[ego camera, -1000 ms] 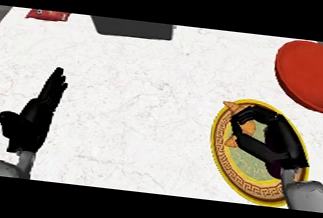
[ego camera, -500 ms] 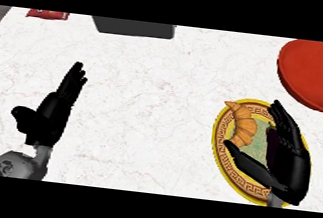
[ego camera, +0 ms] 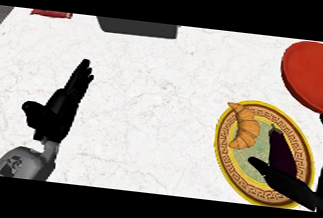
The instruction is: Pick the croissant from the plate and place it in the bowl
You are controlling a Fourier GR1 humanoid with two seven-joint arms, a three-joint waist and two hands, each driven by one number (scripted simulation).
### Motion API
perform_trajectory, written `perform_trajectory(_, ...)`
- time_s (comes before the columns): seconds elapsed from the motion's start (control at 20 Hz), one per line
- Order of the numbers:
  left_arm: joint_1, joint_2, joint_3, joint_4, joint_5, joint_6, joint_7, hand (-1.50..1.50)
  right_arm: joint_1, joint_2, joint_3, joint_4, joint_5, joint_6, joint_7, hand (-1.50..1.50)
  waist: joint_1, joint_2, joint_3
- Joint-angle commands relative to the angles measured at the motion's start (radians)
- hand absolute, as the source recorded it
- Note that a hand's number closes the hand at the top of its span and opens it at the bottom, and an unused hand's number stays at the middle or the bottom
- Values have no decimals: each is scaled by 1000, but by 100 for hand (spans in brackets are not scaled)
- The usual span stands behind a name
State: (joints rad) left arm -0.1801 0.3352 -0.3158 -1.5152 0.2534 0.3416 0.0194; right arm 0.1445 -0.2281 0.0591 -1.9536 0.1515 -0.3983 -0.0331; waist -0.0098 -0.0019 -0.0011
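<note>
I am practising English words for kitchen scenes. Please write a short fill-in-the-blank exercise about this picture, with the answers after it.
1. The croissant lies on the ____ with the yellow patterned rim.
2. The bowl at the counter's far right is ____ in colour.
3. The right hand is ____, holding nothing.
4. The left hand rests on the counter's ____ side.

Answers: plate; red; open; left

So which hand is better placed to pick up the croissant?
The right hand: it is open over the plate, beside the croissant. The left hand rests open far across the counter.
</note>
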Motion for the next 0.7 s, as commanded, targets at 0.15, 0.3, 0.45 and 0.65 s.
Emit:
perform_trajectory(0.15, -21, -26, 14, 5, -24, -10, 19, 0, -61, -122, -15, -88, 6, 123, 382, -150, 10, 2, 0)
perform_trajectory(0.3, 70, -18, -3, -41, -31, -30, -13, 0, -77, -135, -5, -21, -2, 168, 439, -150, 17, 1, 0)
perform_trajectory(0.45, 46, -1, 43, -3, -16, -80, -16, 0, -176, -174, -48, 41, -51, 243, 520, -150, 15, 3, 1)
perform_trajectory(0.65, -27, -61, 68, 57, -48, -73, 5, 0, -165, -112, 31, 87, 22, 255, 527, -150, 9, 3, 1)
